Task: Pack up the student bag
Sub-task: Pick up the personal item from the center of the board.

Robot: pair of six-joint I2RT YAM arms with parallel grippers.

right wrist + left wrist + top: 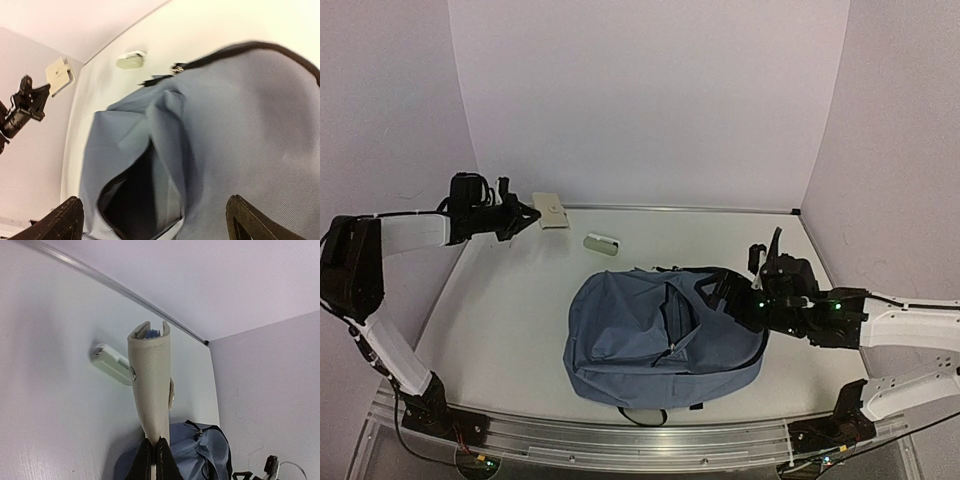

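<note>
Two grippers show over the white table. Nearest, the student bag lies flat near the table's middle, its zip mouth gaping dark. At the bag's right edge the right gripper hangs with jaws spread wide, holding nothing. Just beyond the bag a small pale oblong item lies on the table. Farthest, at the left, the left gripper is clamped tight on a flat cream pouch, held above the table.
</note>
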